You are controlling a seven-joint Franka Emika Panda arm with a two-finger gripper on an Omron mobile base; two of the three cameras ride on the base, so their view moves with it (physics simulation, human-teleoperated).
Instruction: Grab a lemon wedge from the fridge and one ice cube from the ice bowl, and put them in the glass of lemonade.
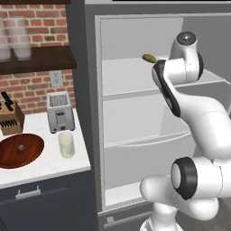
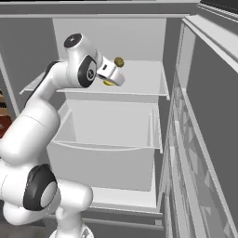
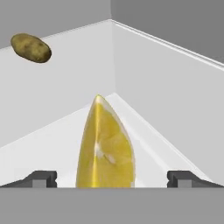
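My two base cameras look forward and down from behind the arm, left and right, both sharing the open fridge [image 1: 135,113] shelves. My hand camera sits close above the lemon wedge [image 3: 105,146].

Lemon wedge [image 3: 106,146] base behind bottom band
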